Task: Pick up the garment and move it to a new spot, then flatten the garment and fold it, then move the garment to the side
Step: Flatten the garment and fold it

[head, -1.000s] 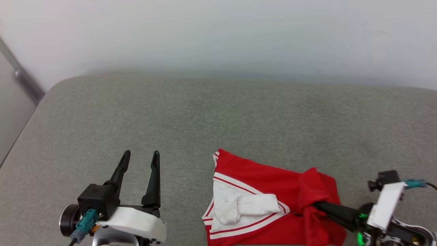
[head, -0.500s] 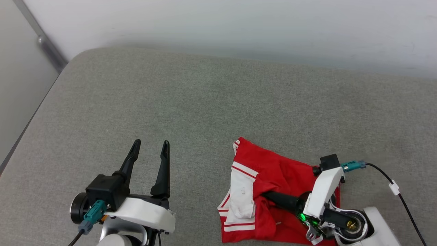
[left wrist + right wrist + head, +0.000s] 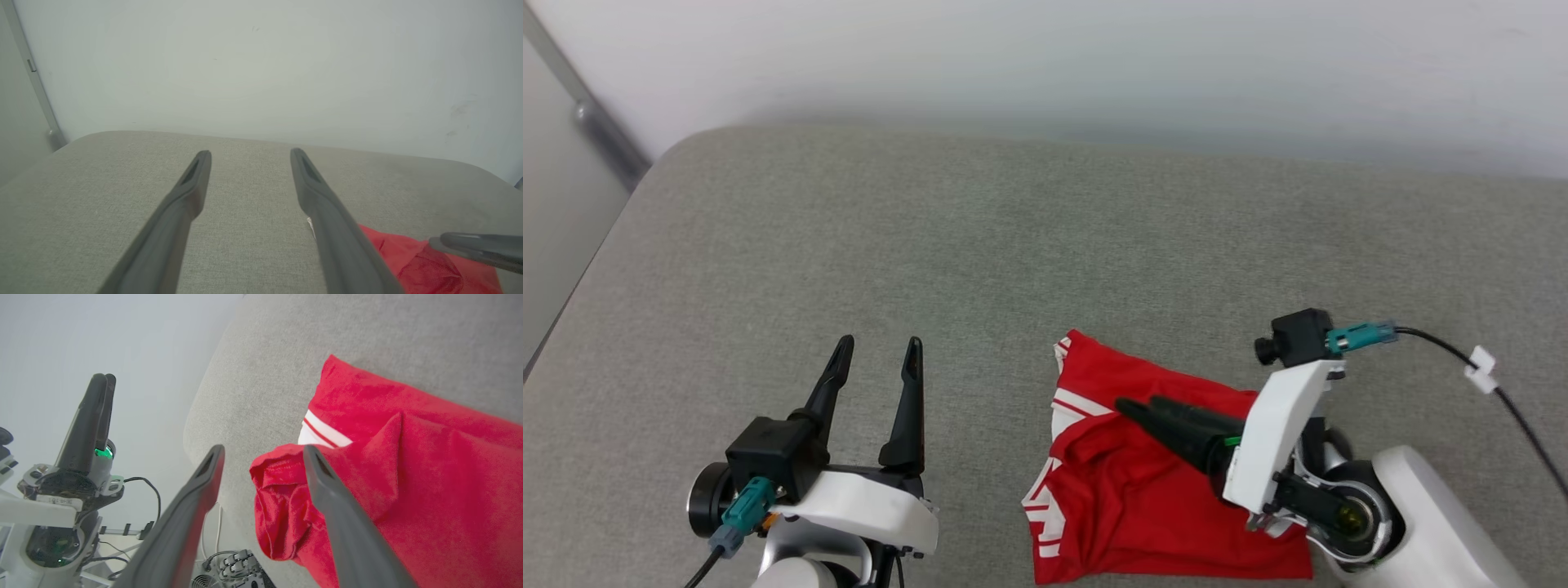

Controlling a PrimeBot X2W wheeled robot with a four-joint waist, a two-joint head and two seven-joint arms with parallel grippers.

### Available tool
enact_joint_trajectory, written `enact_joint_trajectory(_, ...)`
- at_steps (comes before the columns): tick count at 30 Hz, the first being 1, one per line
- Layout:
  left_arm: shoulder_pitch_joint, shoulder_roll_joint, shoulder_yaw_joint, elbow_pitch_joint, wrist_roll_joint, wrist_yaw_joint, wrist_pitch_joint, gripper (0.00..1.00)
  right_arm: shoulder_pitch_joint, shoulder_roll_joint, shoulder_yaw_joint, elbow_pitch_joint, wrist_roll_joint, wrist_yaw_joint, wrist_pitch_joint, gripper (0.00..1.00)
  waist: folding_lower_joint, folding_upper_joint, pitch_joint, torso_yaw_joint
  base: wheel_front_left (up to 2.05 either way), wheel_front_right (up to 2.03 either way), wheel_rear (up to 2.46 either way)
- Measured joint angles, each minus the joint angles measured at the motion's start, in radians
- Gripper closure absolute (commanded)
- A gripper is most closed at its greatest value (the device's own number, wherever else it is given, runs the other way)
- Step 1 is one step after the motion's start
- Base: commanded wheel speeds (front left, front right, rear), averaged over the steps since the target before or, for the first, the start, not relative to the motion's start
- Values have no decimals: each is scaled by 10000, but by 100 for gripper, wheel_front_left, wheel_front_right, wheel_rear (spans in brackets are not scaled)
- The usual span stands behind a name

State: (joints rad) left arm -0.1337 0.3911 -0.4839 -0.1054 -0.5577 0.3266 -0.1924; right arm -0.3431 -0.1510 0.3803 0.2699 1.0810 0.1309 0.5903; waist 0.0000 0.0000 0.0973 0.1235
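Right gripper (image 3: 1137,405) has released garment (image 3: 1127,506), now spread, left gripper (image 3: 880,343) spread, grey cushion (image 3: 1013,245) beneath.

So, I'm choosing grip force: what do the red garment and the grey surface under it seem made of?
The garment: soft matte knit cloth, perhaps jersey; it creases and slumps limply, with a fine nap in the right wrist view. The grey surface: matte woven upholstery, likely padded, judging by its grain and rounded corner.

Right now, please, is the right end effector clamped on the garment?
No, the right end effector is open above the garment, pinching no cloth.
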Motion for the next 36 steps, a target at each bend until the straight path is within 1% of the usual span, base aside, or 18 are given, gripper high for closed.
enact_joint_trajectory(3,12,19,35,17,-12,63,-4,0,-49,-757,485,-518,-1302,-2,-1041,0,0,0,-79,-206,0,0,0)
enact_joint_trajectory(4,16,21,46,21,-15,86,-4,0,-49,-1055,608,-627,-1908,0,-1413,0,0,0,-106,-282,0,0,0)
enact_joint_trajectory(6,54,27,67,15,-36,125,-15,0,-42,-1511,591,-679,-2953,-2,-2157,0,0,0,-162,-442,0,0,0)
enact_joint_trajectory(9,127,27,144,-4,-169,171,-21,0,89,-1904,44,-665,-4360,0,-3110,0,0,0,-250,-680,0,0,0)
enact_joint_trajectory(12,263,71,224,-2,-192,253,-36,0,535,-1985,-1012,-732,-5484,0,-3954,0,0,0,-352,-909,0,0,0)
enact_joint_trajectory(14,281,104,291,-4,-211,263,-48,0,843,-1933,-1776,-965,-6136,0,-4447,0,0,0,-414,-1049,0,0,0)
enact_joint_trajectory(16,354,128,349,-6,-280,293,-61,0,1221,-1743,-2516,-1356,-6677,0,-4955,0,0,0,-482,-1173,0,0,0)
enact_joint_trajectory(19,506,165,430,19,-362,341,-105,0,1822,-1331,-3325,-2052,-7118,0,-5497,0,0,0,-589,-1320,0,0,0)
enact_joint_trajectory(21,576,222,541,59,-376,357,-146,0,2239,-1058,-3680,-2548,-7386,0,-5722,0,0,0,-684,-1391,0,0,0)
enact_joint_trajectory(24,744,318,631,182,-376,441,-226,0,2894,-686,-3898,-3237,-7685,0,-5948,0,0,0,-837,-1458,0,0,0)
enact_joint_trajectory(28,1028,351,686,380,-376,458,-326,0,3601,-357,-4061,-3881,-8023,0,-6054,0,-1,0,-1009,-1521,0,0,0)
enact_joint_trajectory(31,1159,382,681,499,-357,456,-401,0,4137,-56,-4209,-4224,-8126,0,-5916,0,-1,0,-1111,-1517,0,0,0)
enact_joint_trajectory(36,1406,387,719,752,-337,454,-485,0,4601,134,-4358,-4604,-8261,0,-5655,0,-1,0,-1217,-1530,0,0,0)
